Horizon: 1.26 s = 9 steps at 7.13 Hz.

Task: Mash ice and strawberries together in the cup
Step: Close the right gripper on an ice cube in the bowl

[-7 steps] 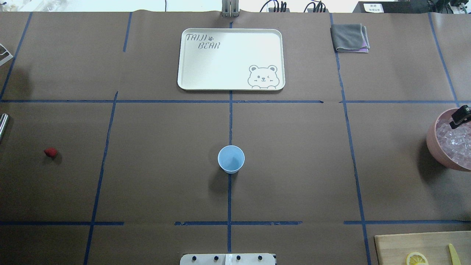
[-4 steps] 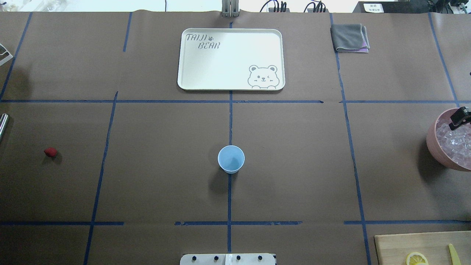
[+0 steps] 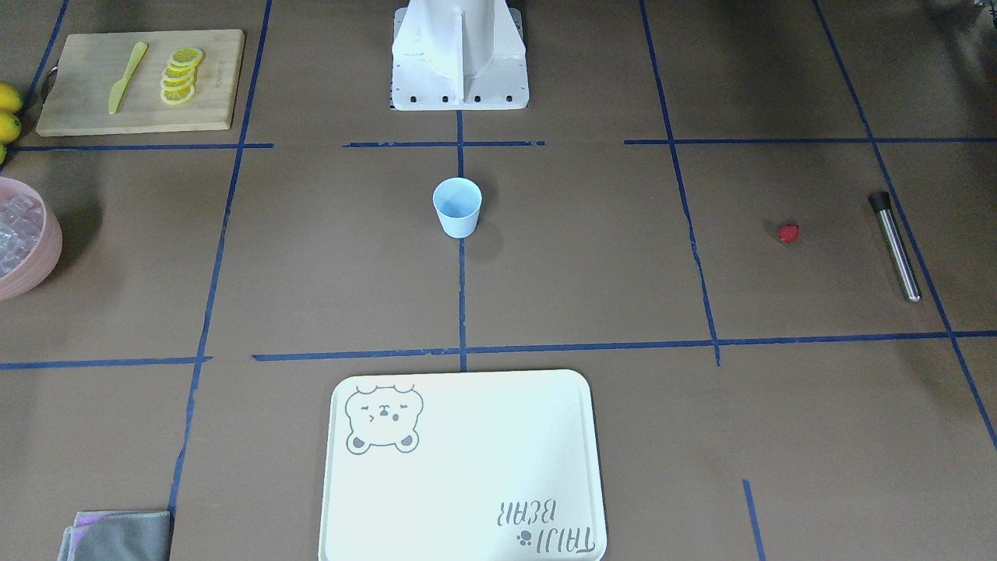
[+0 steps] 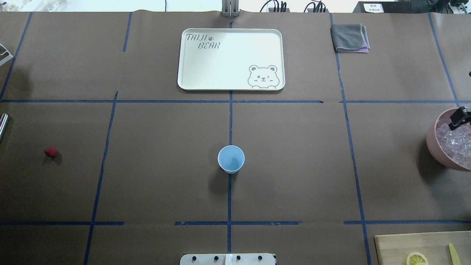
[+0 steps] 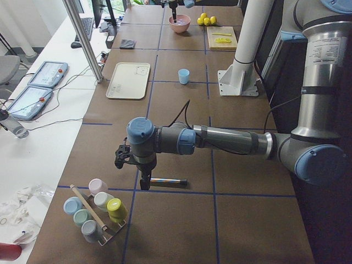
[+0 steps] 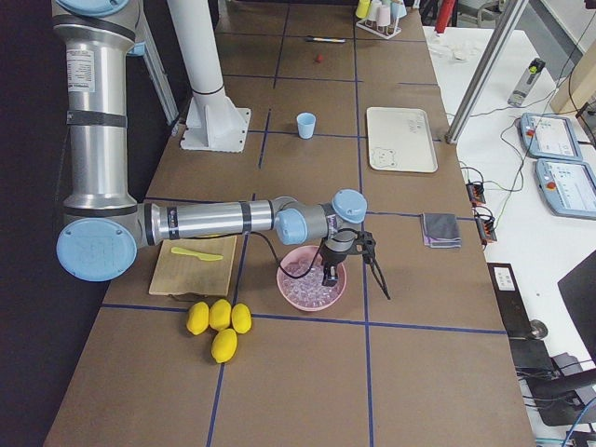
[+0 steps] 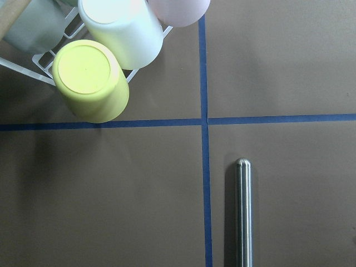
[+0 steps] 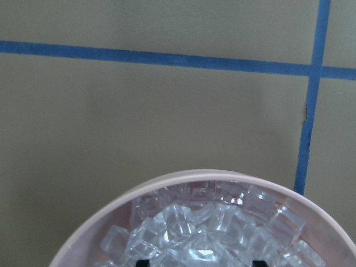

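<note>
Directly under the right gripper (image 8: 200, 261) lies the ice (image 8: 206, 222), a heap of clear cubes that fills the pink bowl (image 8: 167, 181). In the right wrist view only the two dark fingertips (image 8: 143, 262) show, at the bottom edge. They stand well apart with cubes between them, so the jaws are spread and hold nothing. From the overhead view I cannot tell whether the tips touch the cubes or hang just above them.

The coming move, as I judge it, turns on this relation: the ice is straight below the tool, so the gripper needs only to go down and close. The cubes are glassy and lie loose, so one may slip out.

Farther on, at the middle of the table, the cup (image 4: 231, 159) stands upright and looks empty. It is well apart from the bowl, toward the robot's left, so a carry across is needed afterwards.

Farthest, on the left half, lies the strawberry (image 4: 50, 152), alone on the paper. The left gripper (image 5: 144, 181) is the nearer one to it. That gripper hangs over a metal rod (image 7: 243, 211) whose long axis runs roughly away from the robot. I cannot tell whether its jaws are spread or closed.
</note>
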Available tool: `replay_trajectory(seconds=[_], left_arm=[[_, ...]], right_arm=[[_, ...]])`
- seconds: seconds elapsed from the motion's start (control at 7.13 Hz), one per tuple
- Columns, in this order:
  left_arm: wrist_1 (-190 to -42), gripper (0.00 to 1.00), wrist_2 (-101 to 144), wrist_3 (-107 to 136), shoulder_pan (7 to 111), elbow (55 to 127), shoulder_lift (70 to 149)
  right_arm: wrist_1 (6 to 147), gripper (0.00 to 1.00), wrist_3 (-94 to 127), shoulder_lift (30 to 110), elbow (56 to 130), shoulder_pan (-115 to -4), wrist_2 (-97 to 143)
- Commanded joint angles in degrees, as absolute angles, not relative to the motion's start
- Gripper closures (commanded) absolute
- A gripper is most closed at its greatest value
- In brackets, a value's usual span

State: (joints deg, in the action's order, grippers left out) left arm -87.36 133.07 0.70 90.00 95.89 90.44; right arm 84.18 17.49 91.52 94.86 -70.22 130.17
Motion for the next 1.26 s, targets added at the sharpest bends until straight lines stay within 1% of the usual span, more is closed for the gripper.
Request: replay_trajectory(seconds=[0.0, 0.28, 0.98, 1.12], left_arm=[[-87.4, 0.00, 133.1, 0.7, 90.0, 96.0, 90.4], [-87.4, 0.00, 133.1, 0.7, 90.0, 95.9, 90.4], [-87.4, 0.00, 133.1, 0.7, 90.0, 95.9, 90.4], [-87.4, 0.00, 133.1, 0.7, 90.0, 95.9, 90.4]], right_arm=[[84.1, 0.31, 17.5, 91.4, 94.1, -70.1, 130.2], [84.1, 0.33, 17.5, 91.4, 93.9, -70.1, 130.2], [84.1, 0.35, 17.5, 91.4, 94.0, -69.6, 130.3], [84.1, 0.37, 17.5, 91.4, 94.0, -69.6, 130.3]])
